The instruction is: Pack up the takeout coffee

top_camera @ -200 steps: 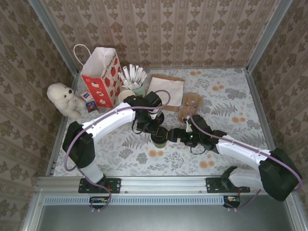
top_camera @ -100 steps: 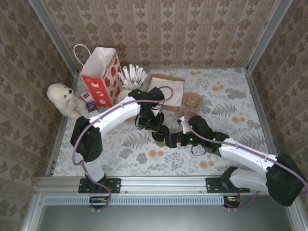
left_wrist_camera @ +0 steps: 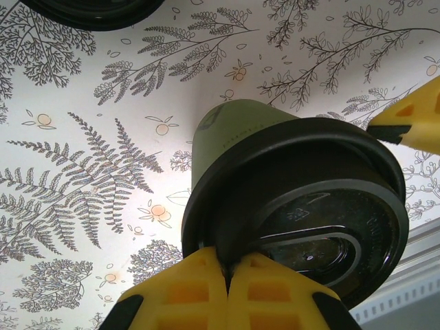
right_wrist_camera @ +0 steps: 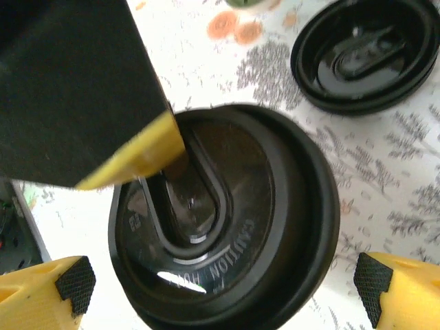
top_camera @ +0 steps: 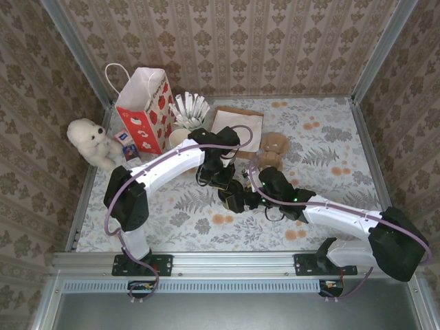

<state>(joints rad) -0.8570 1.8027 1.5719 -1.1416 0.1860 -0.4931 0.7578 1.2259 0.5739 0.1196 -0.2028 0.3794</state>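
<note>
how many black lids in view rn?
2. One black lid sits on the takeout coffee. A second lid lies loose on the table nearby, apart from the cup. Others may be hidden from these views.

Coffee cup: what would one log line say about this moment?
cup: lidded, on table | left gripper: shut, on lid | right gripper: open, straddling cup

The small dark green paper cup (left_wrist_camera: 230, 134), closed with a round black plastic lid (right_wrist_camera: 268, 206), stands upright on the fern-printed counter (top_camera: 172, 220), about at its middle.
</note>
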